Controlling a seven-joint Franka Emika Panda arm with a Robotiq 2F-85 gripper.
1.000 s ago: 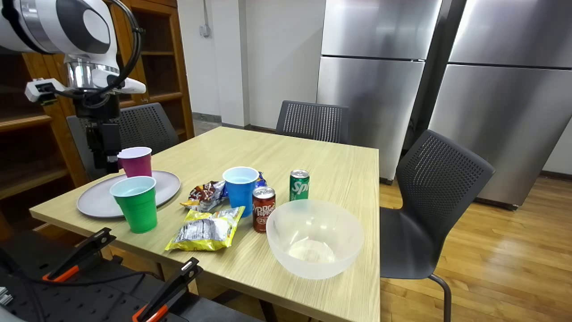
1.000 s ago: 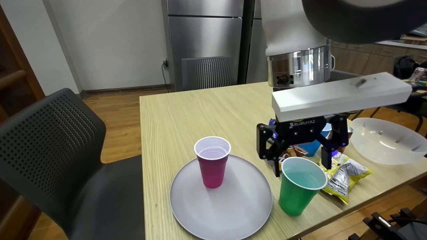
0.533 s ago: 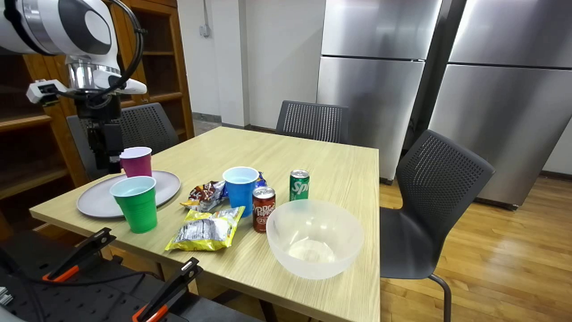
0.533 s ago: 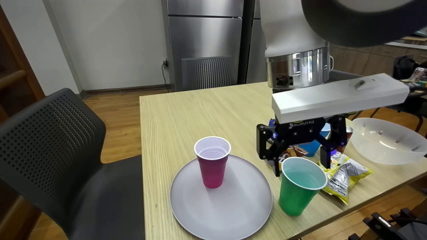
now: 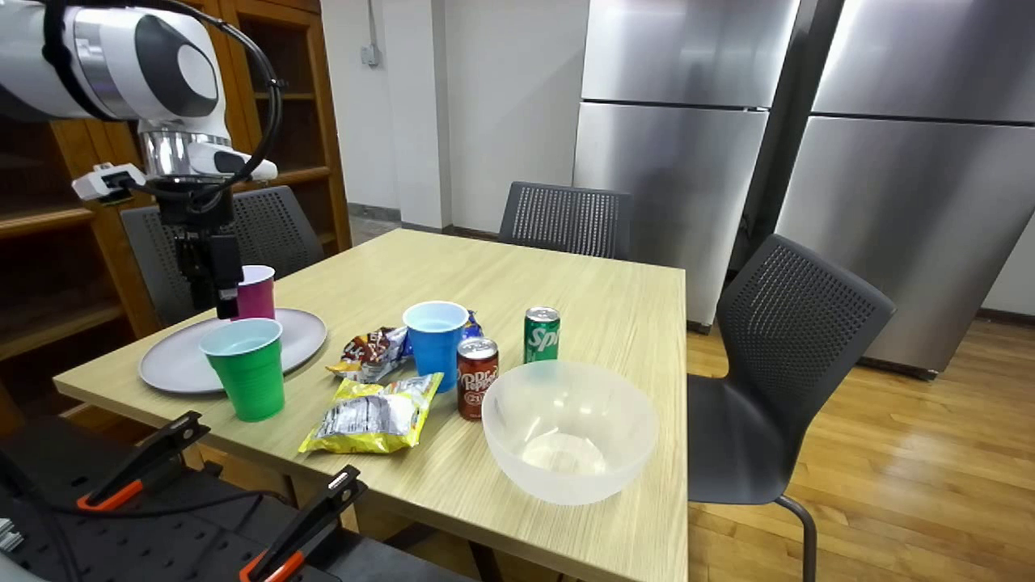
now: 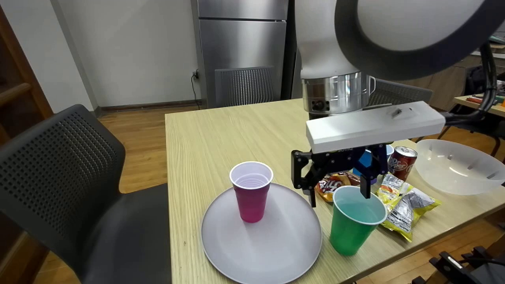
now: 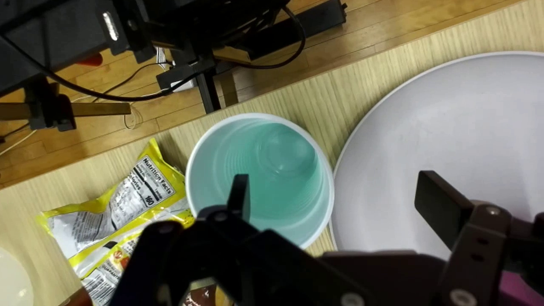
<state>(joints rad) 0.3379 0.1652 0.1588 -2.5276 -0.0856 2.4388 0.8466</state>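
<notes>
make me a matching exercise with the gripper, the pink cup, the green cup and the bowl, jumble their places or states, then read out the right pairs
Column one:
1. gripper
2. pink cup
3. green cup
4. bowl

Column two:
A. standing on the plate
B. frosted, translucent
C. open, holding nothing
D. standing on the table beside the plate

Pairs: 1-C, 2-A, 3-D, 4-B
</notes>
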